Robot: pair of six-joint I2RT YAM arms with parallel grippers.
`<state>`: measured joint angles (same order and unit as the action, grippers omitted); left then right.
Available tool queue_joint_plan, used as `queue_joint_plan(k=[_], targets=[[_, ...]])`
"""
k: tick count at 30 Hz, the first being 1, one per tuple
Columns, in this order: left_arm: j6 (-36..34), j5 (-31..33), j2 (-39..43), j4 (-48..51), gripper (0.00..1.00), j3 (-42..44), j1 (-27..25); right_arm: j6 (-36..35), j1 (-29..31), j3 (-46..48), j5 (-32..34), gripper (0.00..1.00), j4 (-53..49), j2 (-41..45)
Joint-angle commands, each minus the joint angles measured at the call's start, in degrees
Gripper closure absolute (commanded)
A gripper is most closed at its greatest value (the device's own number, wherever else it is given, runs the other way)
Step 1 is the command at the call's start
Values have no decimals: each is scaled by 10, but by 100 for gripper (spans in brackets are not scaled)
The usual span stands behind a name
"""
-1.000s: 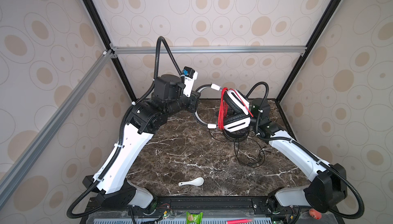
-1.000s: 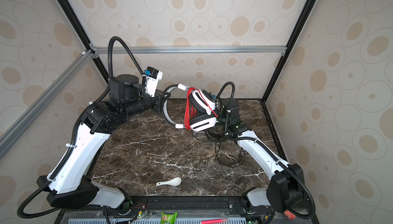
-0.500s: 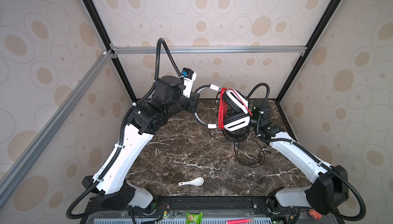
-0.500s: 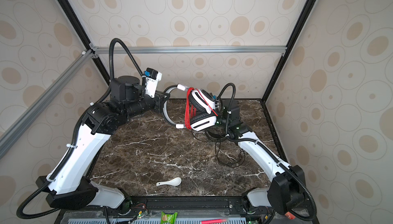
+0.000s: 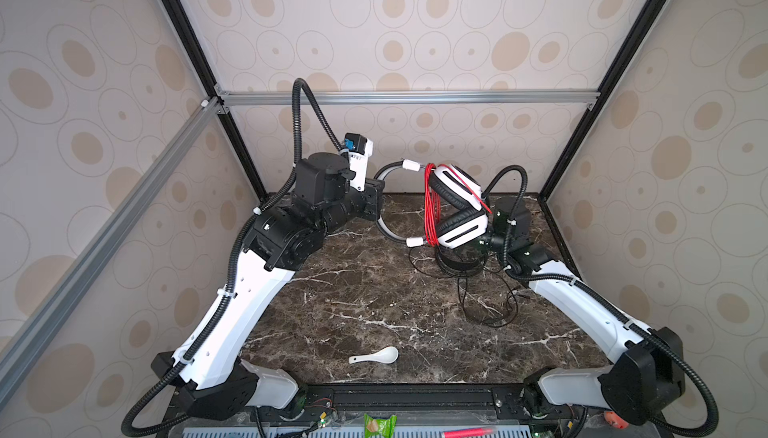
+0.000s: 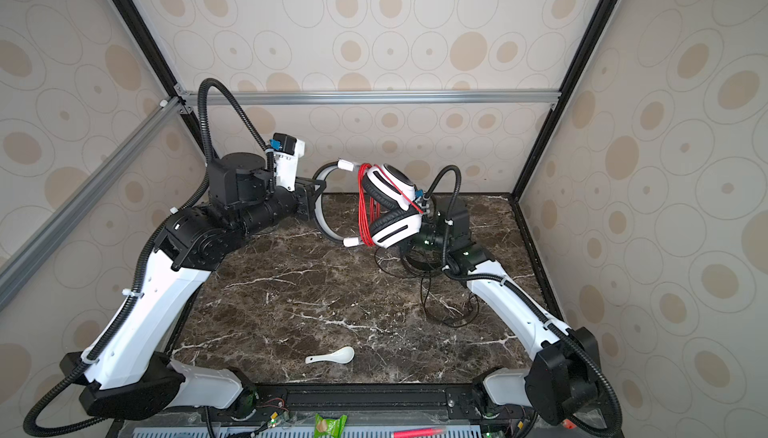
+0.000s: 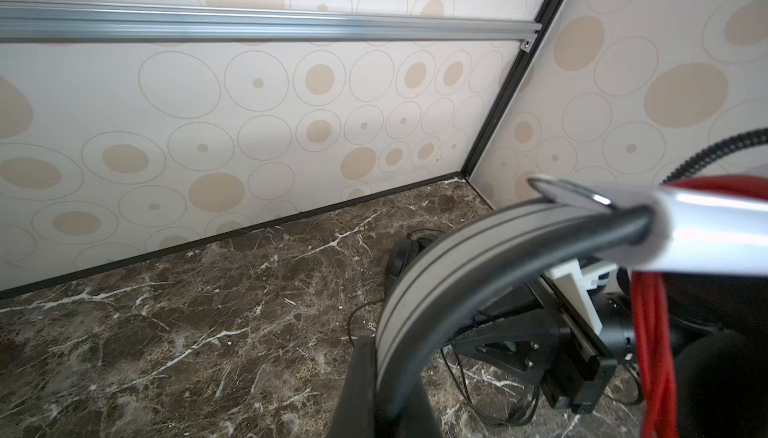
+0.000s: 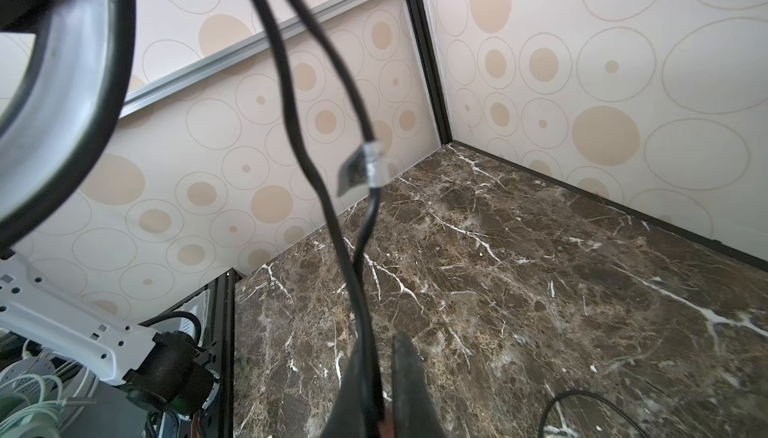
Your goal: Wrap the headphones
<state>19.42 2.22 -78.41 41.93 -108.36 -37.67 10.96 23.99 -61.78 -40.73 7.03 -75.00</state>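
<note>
The white headphones (image 5: 461, 232) (image 6: 395, 228) hang above the back of the table, black pads facing each other. My left gripper (image 5: 376, 199) (image 6: 316, 203) (image 7: 382, 357) is shut on their grey band (image 7: 436, 274). Their red cord (image 5: 430, 207) (image 6: 365, 207) (image 7: 652, 353) is wound in several turns across the cups, and one strand runs over the upper cup to my right gripper (image 5: 490, 213) (image 6: 424, 211) (image 8: 380, 342). That gripper is shut on a cord that looks dark against the light. The black headphones (image 5: 457, 265) (image 6: 419, 261) lie on the table beneath.
A loose black cord (image 5: 494, 307) (image 6: 449, 311) sprawls on the marble table (image 5: 353, 298) in front of the right arm. A white spoon (image 5: 376, 357) (image 6: 332, 357) lies near the front edge. Walls close in on three sides.
The right wrist has shifted slightly beside the ear cups, and the white headphones sit a touch higher. The left arm has kept its hold but shifted a little to the left.
</note>
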Motion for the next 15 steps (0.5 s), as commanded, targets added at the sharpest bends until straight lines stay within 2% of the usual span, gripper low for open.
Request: queue_joint_plan(k=[1,7,10,15], targets=[[95,55,37,-110,100,15,-2,-8,-1,18,35,100,-2,27],[164,156,41,-149,100,46,-2,-14,2,41,73,100,-4,52],[193,183,29,-168,100,60,-4,-27,8,44,86,100,-18,61],[197,223,-14,-166,100,45,-4,-72,36,41,132,100,-66,78]])
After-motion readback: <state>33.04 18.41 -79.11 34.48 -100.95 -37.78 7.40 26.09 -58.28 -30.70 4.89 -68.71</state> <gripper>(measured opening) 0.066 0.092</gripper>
